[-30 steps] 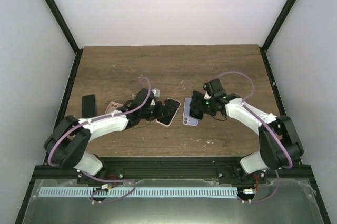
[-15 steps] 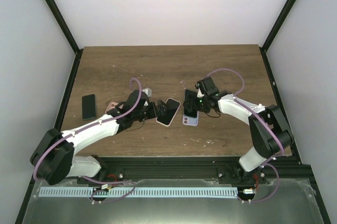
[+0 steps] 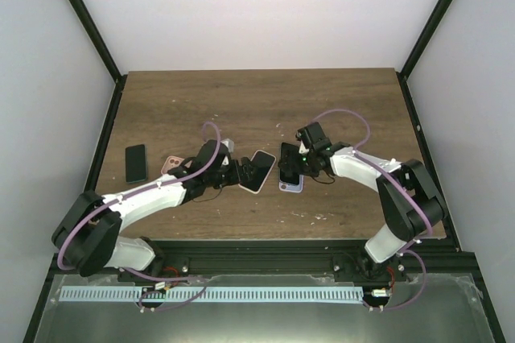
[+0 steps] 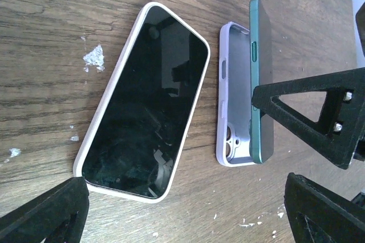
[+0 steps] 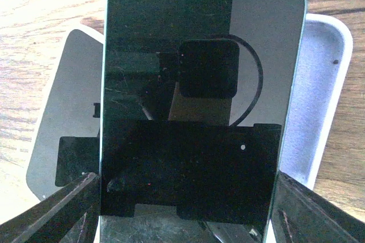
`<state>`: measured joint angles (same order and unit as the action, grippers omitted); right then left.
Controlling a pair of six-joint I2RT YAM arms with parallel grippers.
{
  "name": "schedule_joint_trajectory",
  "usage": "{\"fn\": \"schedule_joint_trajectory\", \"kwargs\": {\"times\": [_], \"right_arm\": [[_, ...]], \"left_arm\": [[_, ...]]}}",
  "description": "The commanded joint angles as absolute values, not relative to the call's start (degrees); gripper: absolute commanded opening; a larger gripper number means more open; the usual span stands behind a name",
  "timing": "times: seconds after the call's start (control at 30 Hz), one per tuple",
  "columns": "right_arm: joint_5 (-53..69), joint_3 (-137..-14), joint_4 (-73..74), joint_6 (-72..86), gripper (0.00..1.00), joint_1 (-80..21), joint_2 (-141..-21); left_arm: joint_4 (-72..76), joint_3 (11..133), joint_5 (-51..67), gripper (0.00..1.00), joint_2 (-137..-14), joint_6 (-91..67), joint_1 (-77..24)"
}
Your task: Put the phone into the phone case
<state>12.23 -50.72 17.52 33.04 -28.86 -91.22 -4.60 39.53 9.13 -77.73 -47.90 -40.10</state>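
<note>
Black and spread wide, your left hand point(image 4: 182, 217) holds nothing. A white-cased phone point(image 4: 145, 103) lies screen-up on the wooden bench point(image 4: 51, 37) just ahead of it. Beside that phone lies the lilac phone case point(image 4: 235, 112), open side up. Your right hand point(image 5: 188, 214) has the green phone point(image 4: 261, 83) clamped between its fingers, tilted over the case. You cannot tell whether they touch.

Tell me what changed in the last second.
The right pincer, gripping the green phone, shifted left; the phone is now tilted over the lilac case. The left pincer stayed open beside the white-cased phone. That phone and the black phone lay unmoved.
</note>
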Motion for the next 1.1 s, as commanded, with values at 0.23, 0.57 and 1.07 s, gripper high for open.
{"fn": "schedule_joint_trajectory", "kwargs": {"times": [0.23, 0.57, 1.07], "right_arm": [[10.72, -49.18, 15.45, 34.71, 0.72, -29.27, -91.45], [10.42, -48.78, 15.51, 35.57, 0.75, -29.31, -92.07], [9.49, -49.51, 17.61, 36.11, 0.84, -29.27, -91.85]], "left_arm": [[-1.66, 39.27, 11.31, 0.93, -79.35, -48.60, -39.96], [-0.28, 39.66, 12.95, 0.88, -80.97, -48.95, -39.94], [-0.63, 43.36, 14.65, 0.83, -84.59, -48.69, -39.97]]}}
